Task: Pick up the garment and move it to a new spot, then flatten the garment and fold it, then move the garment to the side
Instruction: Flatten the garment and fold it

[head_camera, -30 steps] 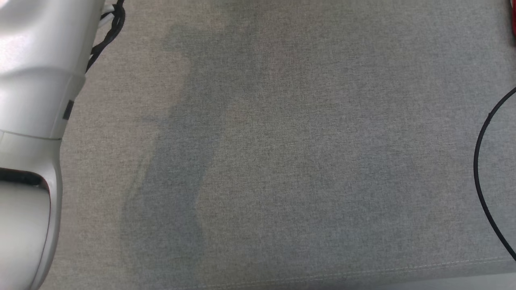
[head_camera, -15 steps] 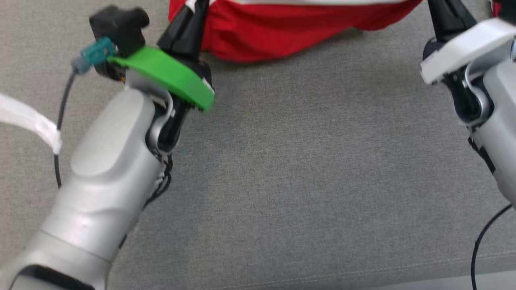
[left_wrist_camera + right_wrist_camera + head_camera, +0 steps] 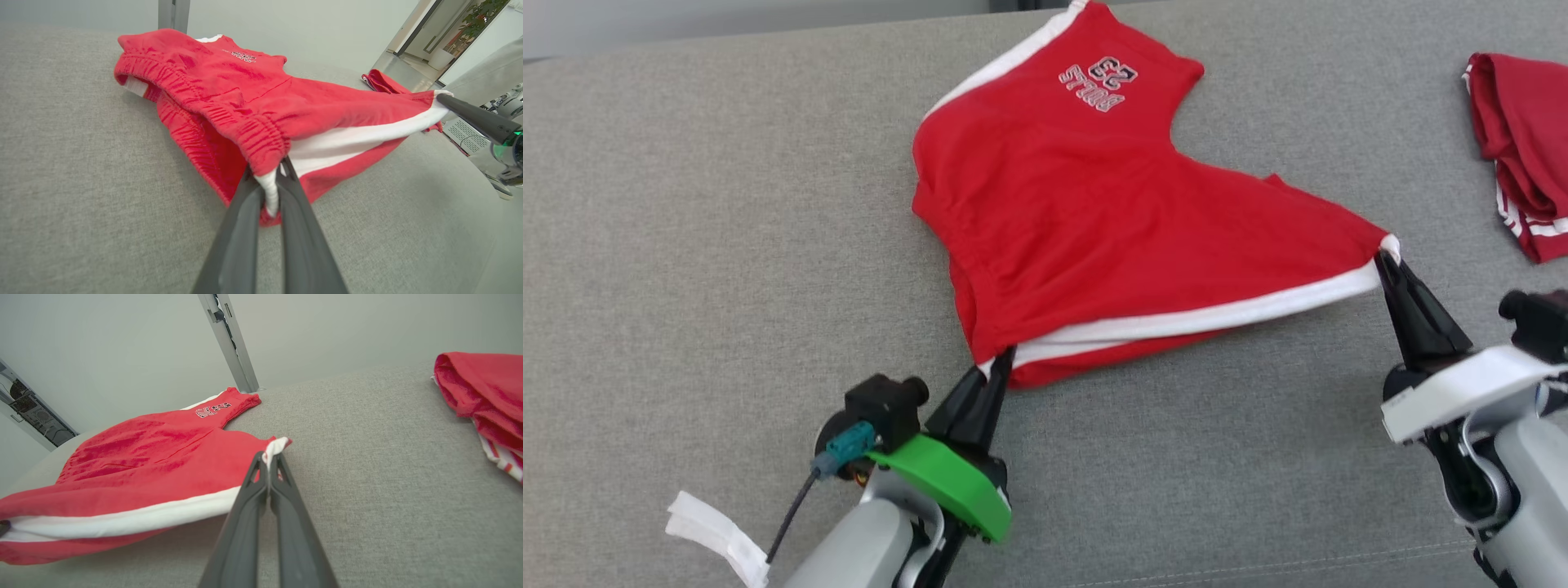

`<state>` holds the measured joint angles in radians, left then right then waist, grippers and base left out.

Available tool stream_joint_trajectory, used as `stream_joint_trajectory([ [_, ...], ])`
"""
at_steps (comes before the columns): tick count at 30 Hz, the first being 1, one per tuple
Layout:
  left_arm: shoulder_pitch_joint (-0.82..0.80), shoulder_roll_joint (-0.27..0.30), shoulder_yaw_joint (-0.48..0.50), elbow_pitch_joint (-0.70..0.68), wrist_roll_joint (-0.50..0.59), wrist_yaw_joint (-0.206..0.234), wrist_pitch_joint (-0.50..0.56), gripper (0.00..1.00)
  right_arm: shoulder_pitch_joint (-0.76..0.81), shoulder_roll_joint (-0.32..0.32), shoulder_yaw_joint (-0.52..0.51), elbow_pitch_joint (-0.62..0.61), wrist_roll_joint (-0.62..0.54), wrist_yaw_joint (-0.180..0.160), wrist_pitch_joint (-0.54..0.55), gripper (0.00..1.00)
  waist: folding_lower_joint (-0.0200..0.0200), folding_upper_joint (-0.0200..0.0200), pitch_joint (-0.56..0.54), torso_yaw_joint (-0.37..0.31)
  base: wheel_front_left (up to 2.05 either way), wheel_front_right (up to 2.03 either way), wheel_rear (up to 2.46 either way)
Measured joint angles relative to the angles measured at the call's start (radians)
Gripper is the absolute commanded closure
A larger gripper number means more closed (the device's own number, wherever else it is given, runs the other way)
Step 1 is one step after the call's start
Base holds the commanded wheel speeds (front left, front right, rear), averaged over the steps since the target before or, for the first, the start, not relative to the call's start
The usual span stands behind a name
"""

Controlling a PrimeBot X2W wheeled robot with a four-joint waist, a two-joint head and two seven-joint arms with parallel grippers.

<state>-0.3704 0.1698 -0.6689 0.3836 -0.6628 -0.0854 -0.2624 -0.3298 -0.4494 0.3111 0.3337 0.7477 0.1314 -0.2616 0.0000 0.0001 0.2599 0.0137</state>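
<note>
The left claw (image 3: 1003, 358) pinches the red shorts (image 3: 1094, 220) at their 7 o'clock corner; the right claw (image 3: 1380, 258) pinches the 3 o'clock corner.

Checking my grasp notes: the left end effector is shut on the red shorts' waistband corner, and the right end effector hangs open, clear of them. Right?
No. The right end effector is shut on the white-trimmed corner of the red shorts, as the right wrist view shows; the left end effector does grip the waistband corner.
</note>
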Motion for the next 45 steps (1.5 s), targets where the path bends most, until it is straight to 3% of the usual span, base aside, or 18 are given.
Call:
stream_joint_trajectory([
  [5,0.082,0.004,-0.026,-0.005,0.017,-0.002,0.0,1.0,0.168,0.035,-0.074,-0.076,-0.013,0.0,0.011,1.0,0.0,0.0,-0.041,0.007,0.0,0.0,0.0],
  [13,0.165,0.047,-0.053,-0.05,0.04,0.007,0.006,1.0,0.403,0.15,-0.215,-0.24,-0.078,0.0,0.058,1.0,-0.0001,0.0,-0.072,0.016,0.0,0.0,0.0],
  [21,0.164,0.031,-0.067,-0.077,0.043,0.008,0.007,1.0,0.426,0.221,-0.322,-0.308,-0.15,0.0,0.113,1.0,0.0,0.0,-0.076,0.034,0.0,0.0,0.0],
  [25,0.124,0.02,-0.06,-0.079,0.046,0.006,0.007,1.0,0.356,0.203,-0.335,-0.312,-0.181,0.0,0.139,1.0,0.0,0.0,-0.074,0.053,0.0,0.0,0.0],
  [32,0.015,-0.032,-0.04,-0.051,0.046,-0.008,0.006,1.0,0.15,0.113,-0.314,-0.249,-0.207,0.0,0.191,1.0,0.0,0.0,-0.055,0.112,0.0,0.0,0.0],
  [38,-0.106,-0.083,-0.034,0.022,0.03,-0.025,0.004,1.0,-0.084,0.026,-0.247,-0.123,-0.225,0.0,0.234,1.0,0.0,0.0,-0.01,0.165,0.0,0.0,0.0],
  [45,-0.225,-0.115,-0.028,0.107,-0.014,-0.037,0.001,1.0,-0.343,-0.019,-0.14,0.062,-0.233,0.0,0.266,1.0,0.0,0.0,0.058,0.221,0.0,0.0,0.0],
])
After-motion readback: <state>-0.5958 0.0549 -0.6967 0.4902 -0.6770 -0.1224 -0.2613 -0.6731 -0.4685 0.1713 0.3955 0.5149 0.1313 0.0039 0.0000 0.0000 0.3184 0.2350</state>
